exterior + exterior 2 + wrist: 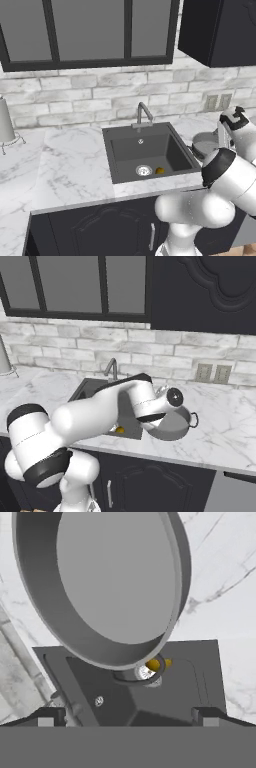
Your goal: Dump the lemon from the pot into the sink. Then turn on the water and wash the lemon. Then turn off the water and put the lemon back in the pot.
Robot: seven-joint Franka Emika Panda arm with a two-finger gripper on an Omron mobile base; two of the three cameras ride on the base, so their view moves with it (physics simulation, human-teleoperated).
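A marble table filled mid-frame around the sink. The lemon lay beside the drain. The gripper stood open, the pot at upper frame.

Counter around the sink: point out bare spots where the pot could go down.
Bare marble counter left of the sink, between it and the brick wall. More bare marble right of the pot, below the outlets. Crowded between sink and pot, where the arm hangs. Lemon sits beside the drain.
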